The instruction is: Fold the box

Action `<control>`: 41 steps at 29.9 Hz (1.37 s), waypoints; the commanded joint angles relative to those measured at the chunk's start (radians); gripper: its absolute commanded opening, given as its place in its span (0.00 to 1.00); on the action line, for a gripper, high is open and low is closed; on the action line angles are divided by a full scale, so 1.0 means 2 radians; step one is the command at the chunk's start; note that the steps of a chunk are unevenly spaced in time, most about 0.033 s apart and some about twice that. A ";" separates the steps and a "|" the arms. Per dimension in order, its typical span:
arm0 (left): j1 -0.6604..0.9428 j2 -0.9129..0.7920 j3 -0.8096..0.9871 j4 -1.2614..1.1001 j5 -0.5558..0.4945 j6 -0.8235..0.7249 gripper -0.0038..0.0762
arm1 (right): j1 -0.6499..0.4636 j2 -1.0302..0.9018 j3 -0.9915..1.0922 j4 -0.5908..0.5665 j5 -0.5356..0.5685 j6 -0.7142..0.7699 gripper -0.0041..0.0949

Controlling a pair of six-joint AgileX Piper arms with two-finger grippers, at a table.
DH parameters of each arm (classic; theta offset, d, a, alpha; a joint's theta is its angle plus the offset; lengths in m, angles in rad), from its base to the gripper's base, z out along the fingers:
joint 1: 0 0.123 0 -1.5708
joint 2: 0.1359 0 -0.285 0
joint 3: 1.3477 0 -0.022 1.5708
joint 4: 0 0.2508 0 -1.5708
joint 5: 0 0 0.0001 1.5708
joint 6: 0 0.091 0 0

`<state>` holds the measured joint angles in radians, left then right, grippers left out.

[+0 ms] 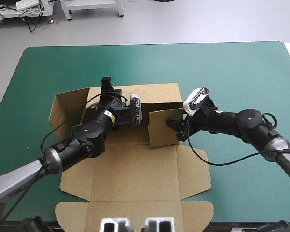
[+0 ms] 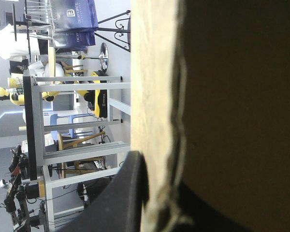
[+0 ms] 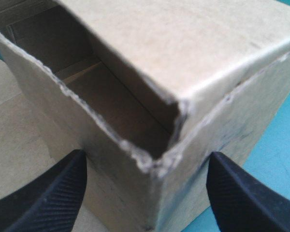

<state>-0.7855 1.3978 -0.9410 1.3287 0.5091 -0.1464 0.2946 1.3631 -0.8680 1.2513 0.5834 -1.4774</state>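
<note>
The box (image 1: 135, 169) lies in the middle of the teal-green surface (image 1: 241, 72). It is a cut sheet of brown board. The near half is flat, with its flaps spread toward the near edge. At the far half some walls stand up and meet in a corner, and one flap at the left side is lifted a little. The cut edges look rough and slightly frayed.

I think that the board is light and quite stiff. It should bend only along its creases, and it can slide easily on the cover. A thin wall can buckle if it is squeezed far from a crease. A good place to hold it is therefore the top edge of a standing wall, near the corner.

The left hand (image 1: 141, 116) pinches such a wall, with the sheet between its fingers. The right hand (image 3: 147, 159) is spread, with one finger on each side of the raised corner. As far as I can see, it does not press on it.
</note>
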 commanded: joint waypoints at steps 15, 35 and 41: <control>-0.055 -0.005 -0.010 -0.088 0.021 0.002 0.07 | 0.063 -0.016 -0.013 -0.075 -0.102 0.150 0.50; -0.055 -0.022 -0.010 -0.224 0.025 0.117 0.65 | 0.061 -0.015 -0.029 -0.058 -0.178 0.150 0.02; -0.055 -0.050 -0.010 -0.231 0.002 0.117 0.67 | 0.054 0.001 -0.053 -0.058 -0.223 0.150 0.02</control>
<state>-0.8782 1.3374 -0.9495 0.9165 0.5866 0.0883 0.4096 1.3832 -0.8974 1.0838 0.1685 -1.1736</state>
